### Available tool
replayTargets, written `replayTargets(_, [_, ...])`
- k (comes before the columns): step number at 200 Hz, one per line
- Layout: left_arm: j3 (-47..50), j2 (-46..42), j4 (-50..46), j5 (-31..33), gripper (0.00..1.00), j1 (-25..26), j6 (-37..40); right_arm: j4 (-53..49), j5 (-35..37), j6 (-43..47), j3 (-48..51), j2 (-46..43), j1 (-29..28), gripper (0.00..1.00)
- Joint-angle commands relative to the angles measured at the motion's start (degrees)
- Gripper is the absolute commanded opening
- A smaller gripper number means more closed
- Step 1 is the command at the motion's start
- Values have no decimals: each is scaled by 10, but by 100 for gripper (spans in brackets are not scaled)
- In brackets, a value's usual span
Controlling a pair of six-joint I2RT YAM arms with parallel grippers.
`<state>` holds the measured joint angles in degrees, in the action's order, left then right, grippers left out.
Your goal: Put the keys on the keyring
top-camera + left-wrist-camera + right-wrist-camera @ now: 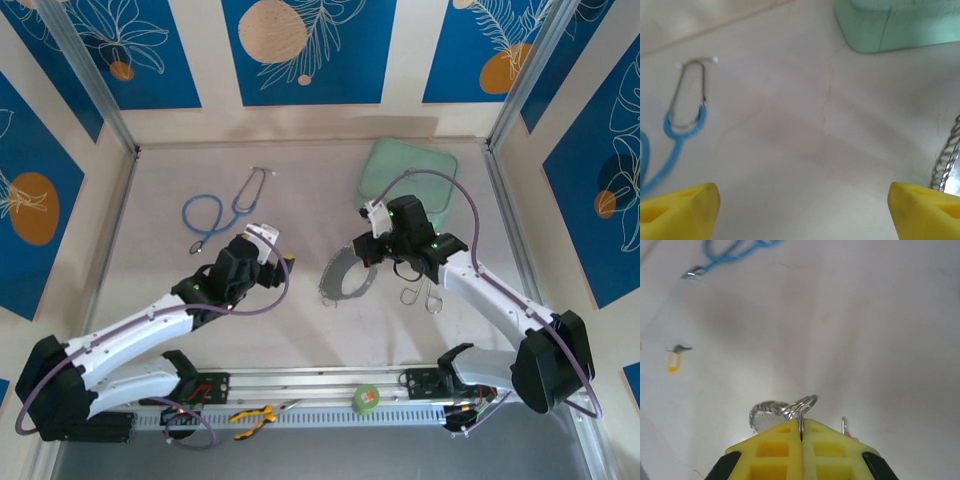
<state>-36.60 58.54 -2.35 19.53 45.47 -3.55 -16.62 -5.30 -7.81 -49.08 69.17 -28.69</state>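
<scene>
Item: right end effector (801, 434), yellow-padded, its 2 fingers closed flat together on the small metal ring of a broad grey chain-like loop, the wire pinched edge-on between the pads. The loop sits at centre-right of the pale counter (330, 200), its linked metal edge showing as a jagged fringe. Item: left end effector (802, 215), fingers spread wide with nothing between them, poised over bare counter just left of the ring. Item: 1 tiny brass-yellow key (673, 363), loose and flat on the counter, well apart from the ring, not yet threaded. Also present: blue-tubed stethoscope (225, 208) rear left, pale green pad (410, 168) rear right, silver scissor-handled forceps (415, 295) beside the right arm. Handling note, my judgement: the loose key is the piece in hand. The left end effector should come down square over it, fingers wide until they straddle it and pads almost on the counter, since so flat a key offers little to grip. It should pinch the bow and leave the hole free, while the right presents a clear stretch of wire, held steady.
</scene>
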Motion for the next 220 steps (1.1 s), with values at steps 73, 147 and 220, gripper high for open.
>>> replayTargets(73, [26,-56,63,-304,76,-8,346,96,-180,253,14,-8,-65,0])
replayTargets(147, [29,-13,75,-411,83,-6,337,92,-148,261,10,-11,-86,0])
replayTargets(220, [44,10,121,-413,82,-2,296,101,-143,249,11,-16,-93,0])
